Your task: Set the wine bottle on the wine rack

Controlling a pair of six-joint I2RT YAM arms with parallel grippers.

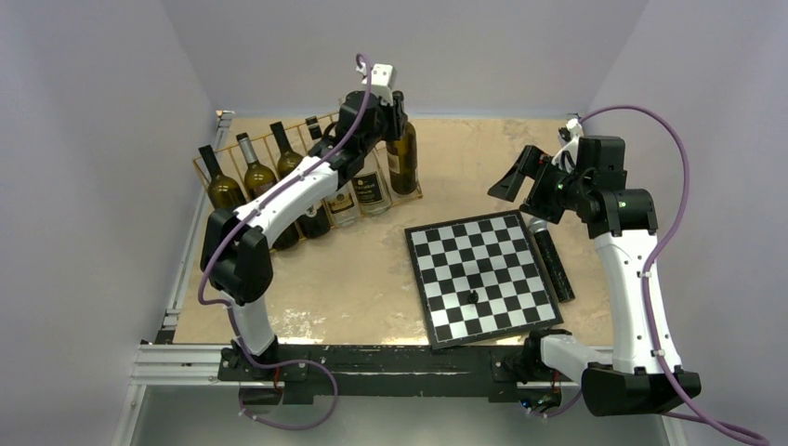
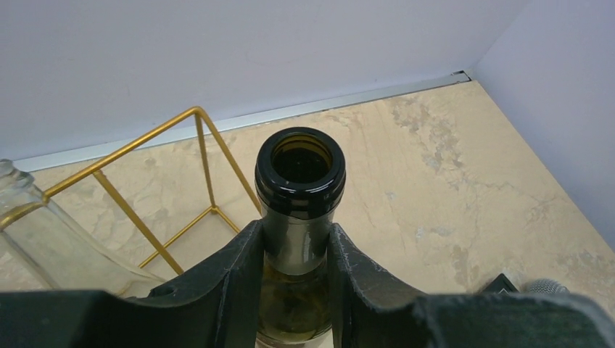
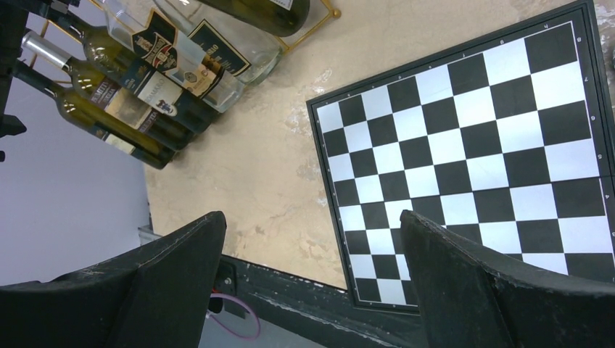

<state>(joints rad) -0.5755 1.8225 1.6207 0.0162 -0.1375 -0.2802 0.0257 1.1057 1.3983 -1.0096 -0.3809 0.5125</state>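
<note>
The gold wire wine rack (image 1: 201,173) stands at the back left and holds several bottles side by side. My left gripper (image 1: 398,113) is shut on the neck of a dark green wine bottle (image 1: 403,164), which stands tilted at the rack's right end. In the left wrist view my fingers (image 2: 232,272) clamp the neck just below the open black mouth of the bottle (image 2: 299,170), with the rack's gold end frame (image 2: 205,145) to its left. My right gripper (image 1: 522,177) is open and empty, raised over the table's right side.
A black-and-white chessboard (image 1: 479,274) lies front right with one small dark piece (image 1: 472,297) on it. A black microphone (image 1: 551,260) lies along its right edge. The right wrist view shows the chessboard (image 3: 471,145) and the racked bottles (image 3: 145,101). Grey walls close in on three sides.
</note>
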